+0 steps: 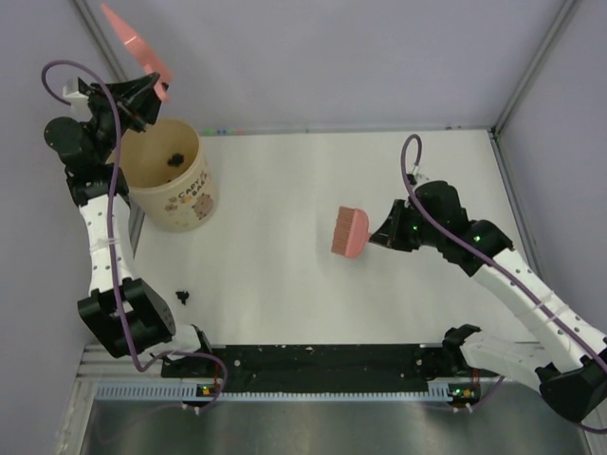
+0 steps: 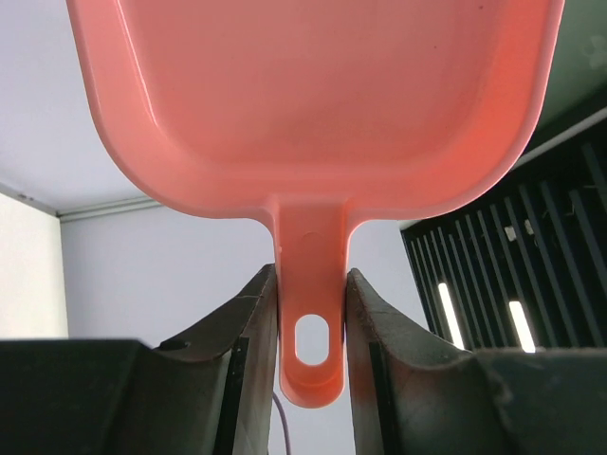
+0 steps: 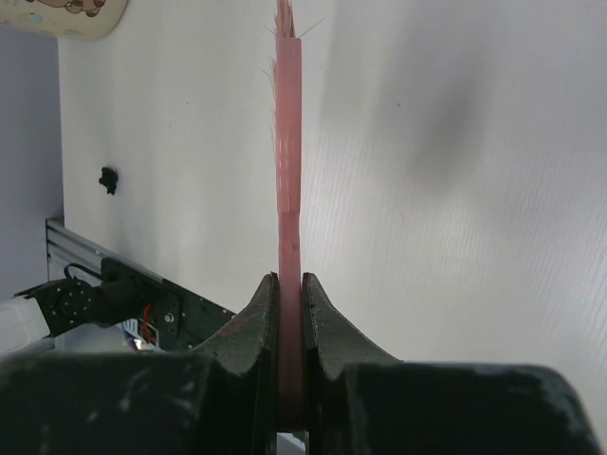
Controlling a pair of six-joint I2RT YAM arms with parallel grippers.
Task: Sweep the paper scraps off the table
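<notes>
Here, left claw (image 2: pixel 311 284) clamps dustpan (image 2: pixel 313 95) by the cup (image 1: pixel 190 204), right claw (image 3: pixel 289 284) clamps brush (image 3: pixel 287 142).

Cream bucket (image 1: pixel 180 194): printed lettering on its side wall reads "CAPY"; second line beneath begins "BA", remainder illegible.

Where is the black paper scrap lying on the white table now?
In the top view, the paper scrap lies at the near left of the table, closer to the arms than the beige cup and far left of the pink brush.
</notes>
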